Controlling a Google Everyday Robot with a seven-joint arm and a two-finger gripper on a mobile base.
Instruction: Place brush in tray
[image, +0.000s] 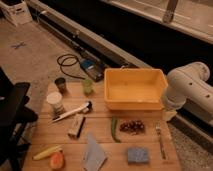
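Note:
The brush (72, 112) lies flat on the wooden table, a slim white handle with its dark head pointing right toward the tray. The tray (134, 103) is a large yellow bin at the table's back right, and its inside looks bare. My white arm (189, 90) bends in from the right, just beside the tray's right wall. The gripper is in view by the tray's front right corner and is far from the brush.
Near the brush stand a white cup (55, 102), a dark cup (61, 84) and a green cup (88, 86). A brown block (76, 125), bean pod (114, 129), fork (160, 140), blue sponge (137, 155) and a cloth (93, 152) lie in front. A black chair (12, 115) stands left.

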